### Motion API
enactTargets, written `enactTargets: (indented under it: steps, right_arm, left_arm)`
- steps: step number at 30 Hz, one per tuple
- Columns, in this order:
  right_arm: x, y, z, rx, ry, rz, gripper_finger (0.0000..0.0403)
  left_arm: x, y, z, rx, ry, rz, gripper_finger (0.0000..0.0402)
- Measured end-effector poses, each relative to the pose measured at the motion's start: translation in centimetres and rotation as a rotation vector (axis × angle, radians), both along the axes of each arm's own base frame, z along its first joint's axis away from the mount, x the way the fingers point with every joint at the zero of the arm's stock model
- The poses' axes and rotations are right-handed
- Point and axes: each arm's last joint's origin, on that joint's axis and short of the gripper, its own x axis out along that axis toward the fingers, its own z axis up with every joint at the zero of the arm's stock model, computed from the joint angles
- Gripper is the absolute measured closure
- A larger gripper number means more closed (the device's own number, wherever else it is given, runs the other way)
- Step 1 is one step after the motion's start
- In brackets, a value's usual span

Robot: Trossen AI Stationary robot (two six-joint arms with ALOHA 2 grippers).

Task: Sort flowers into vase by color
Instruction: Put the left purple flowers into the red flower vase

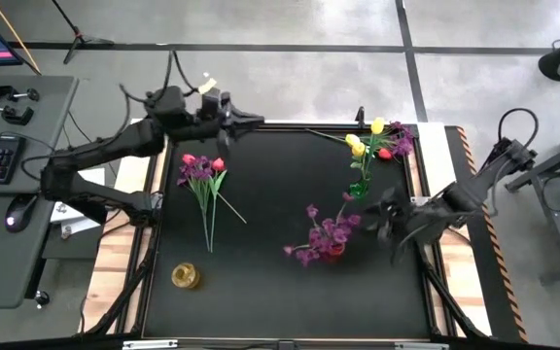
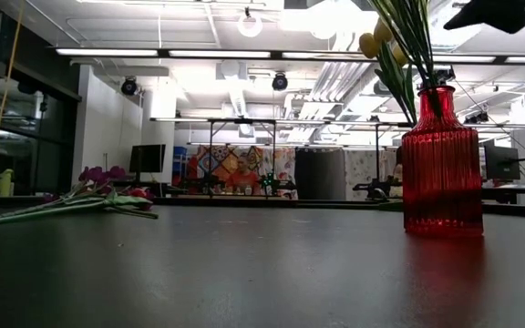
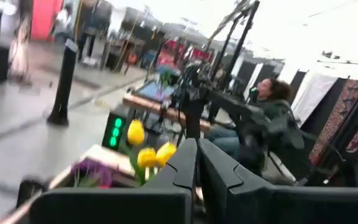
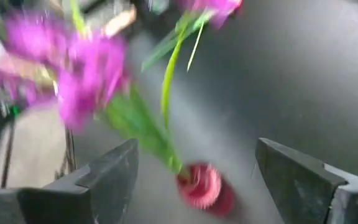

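A ribbed red glass vase [image 2: 442,164] holds purple sprays [image 1: 327,231] on thin green stems. The right gripper [image 1: 385,222] hangs beside it, jaws apart; the left gripper [image 1: 251,122] is closed, empty.

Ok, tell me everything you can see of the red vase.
The red vase is see-through ribbed glass by the look of it, with a wide body and a narrow neck. It stands upright on the black table, right of the middle. Green stems sit in its mouth: purple sprays lean out of it, and the low view also shows yellow buds above its neck, though whether those are in it is unclear. The right gripper hangs open just above it, touching nothing.
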Motion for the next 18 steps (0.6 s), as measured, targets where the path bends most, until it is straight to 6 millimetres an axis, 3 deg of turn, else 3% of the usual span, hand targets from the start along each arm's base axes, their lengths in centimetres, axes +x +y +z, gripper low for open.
enactTargets:
  steps: [7,11,18]
  right_arm:
    - [-1.9,-2.3,2.2,-0.080,-0.188,-0.147,0.0091]
    - [-2.3,-3.3,2.8,-0.155,-0.231,-0.214,0.0091]
    - [-1.9,-4.3,3.1,-0.211,-0.236,-0.277,0.0091]
  left_arm:
    - [-3.2,-2.0,-2.8,-0.230,0.401,0.004,0.0337]
    - [-4.5,-4.0,-5.6,-0.321,0.701,0.080,0.0294]
    - [-6.1,-7.2,-12.1,-0.565,0.937,0.315,0.0252]
